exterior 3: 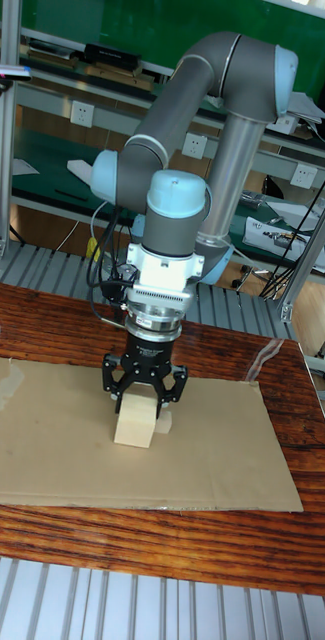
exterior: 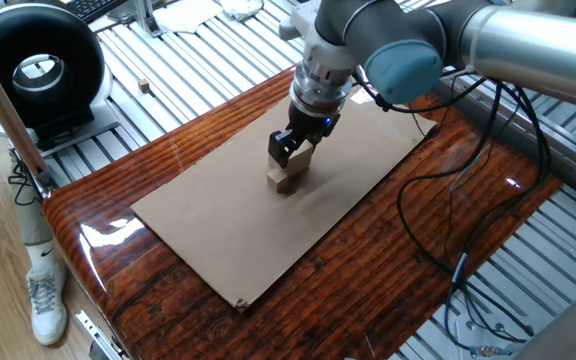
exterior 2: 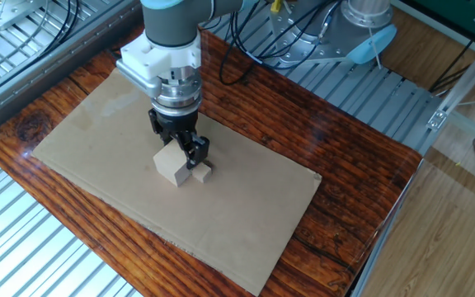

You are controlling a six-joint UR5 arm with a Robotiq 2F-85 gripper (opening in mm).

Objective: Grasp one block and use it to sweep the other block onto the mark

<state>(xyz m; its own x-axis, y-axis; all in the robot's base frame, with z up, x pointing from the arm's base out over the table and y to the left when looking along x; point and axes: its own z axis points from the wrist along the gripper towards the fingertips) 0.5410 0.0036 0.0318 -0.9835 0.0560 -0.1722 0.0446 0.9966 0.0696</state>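
My gripper (exterior 2: 178, 151) is shut on the large tan cube (exterior 2: 170, 164), which rests low on the brown cardboard (exterior 2: 97, 132). The same large cube (exterior: 285, 176) also shows in one fixed view and, as the large cube (exterior 3: 135, 419), in the tall view, under the gripper (exterior 3: 142, 390). The small tan cube (exterior 2: 202, 172) touches the large cube's right side. In the tall view only a sliver of the small cube (exterior 3: 166, 421) peeks out behind the big one. The dark dot mark is hidden, with the small cube standing where it was.
The cardboard (exterior: 218, 230) lies on a glossy wooden table (exterior: 368, 280) with slatted metal around it. A black round device (exterior: 33, 70) stands at the far left. Cables (exterior: 468, 230) hang over the right side. A blue joint cap of my arm sits behind the table.
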